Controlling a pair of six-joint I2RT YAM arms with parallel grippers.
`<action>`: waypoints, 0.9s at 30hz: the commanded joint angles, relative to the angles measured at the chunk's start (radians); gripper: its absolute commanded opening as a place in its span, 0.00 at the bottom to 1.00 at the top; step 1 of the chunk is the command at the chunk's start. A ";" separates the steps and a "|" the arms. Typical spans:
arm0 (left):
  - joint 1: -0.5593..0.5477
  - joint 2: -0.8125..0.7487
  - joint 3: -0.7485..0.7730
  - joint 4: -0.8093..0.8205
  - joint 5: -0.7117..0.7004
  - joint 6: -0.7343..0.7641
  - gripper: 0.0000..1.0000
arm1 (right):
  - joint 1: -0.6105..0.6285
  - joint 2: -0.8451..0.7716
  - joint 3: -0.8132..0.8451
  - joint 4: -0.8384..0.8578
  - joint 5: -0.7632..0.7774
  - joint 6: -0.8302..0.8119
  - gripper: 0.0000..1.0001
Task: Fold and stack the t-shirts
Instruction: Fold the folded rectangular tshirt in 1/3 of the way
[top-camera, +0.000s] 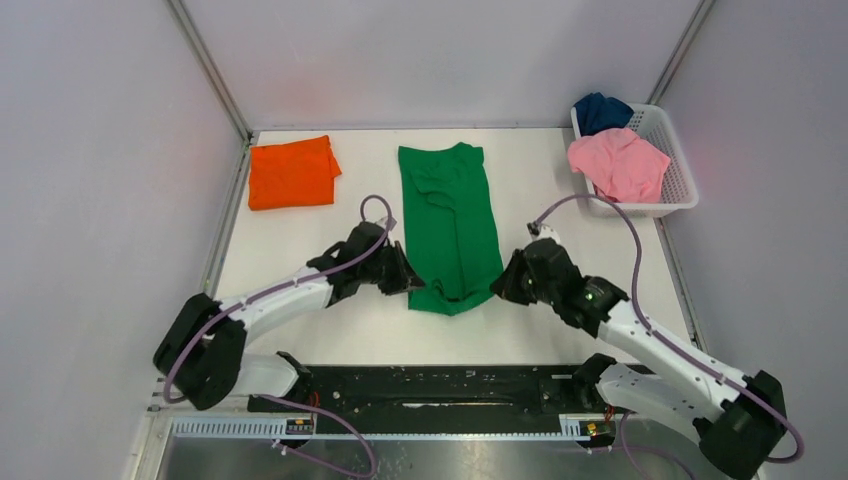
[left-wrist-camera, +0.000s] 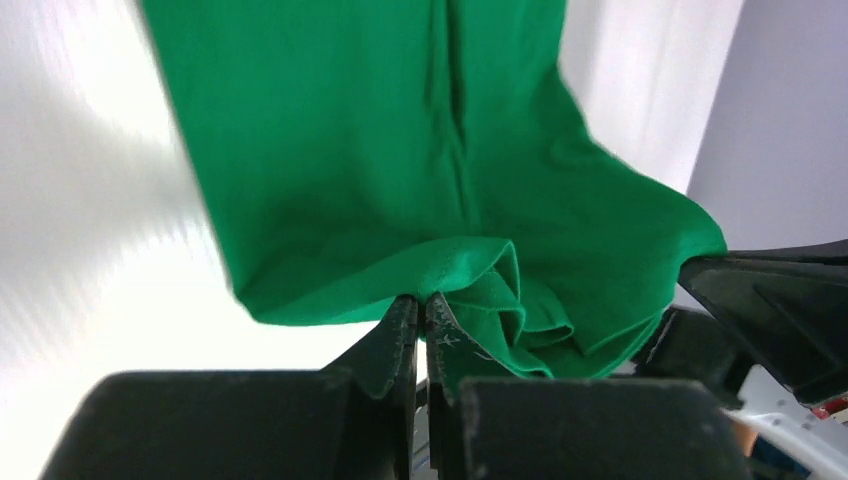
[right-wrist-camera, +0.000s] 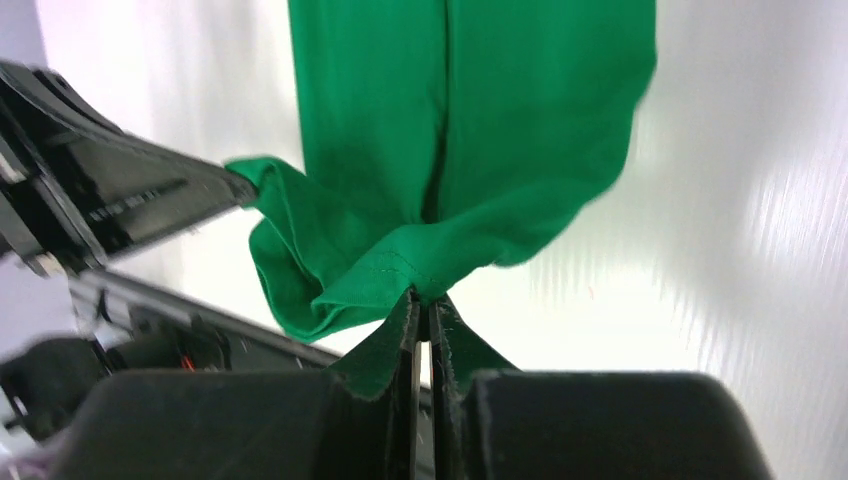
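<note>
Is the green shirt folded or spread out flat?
Partly folded: the green shirt is a long narrow strip, its near end pinched by the left gripper and right gripper.

The top view looks down from above and behind the arm bases over the whole desk (top-camera: 290, 235). The wrist views sit close behind the left claw (left-wrist-camera: 420, 305) and right claw (right-wrist-camera: 425, 300), facing the near hem of the green t-shirt (top-camera: 450, 225), shared by all three; each probably catches the opposite claw.

Right claw (right-wrist-camera: 425, 298) pinches green tee (right-wrist-camera: 470, 120) hem; corner seemingly lifted, blurred
</note>
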 joint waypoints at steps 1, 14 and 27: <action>0.108 0.126 0.184 0.017 0.106 0.089 0.00 | -0.129 0.190 0.147 0.148 -0.014 -0.084 0.02; 0.306 0.489 0.576 -0.128 0.031 0.188 0.00 | -0.357 0.695 0.550 0.225 -0.183 -0.158 0.04; 0.342 0.719 0.823 -0.189 -0.047 0.231 0.10 | -0.448 0.996 0.755 0.253 -0.278 -0.176 0.14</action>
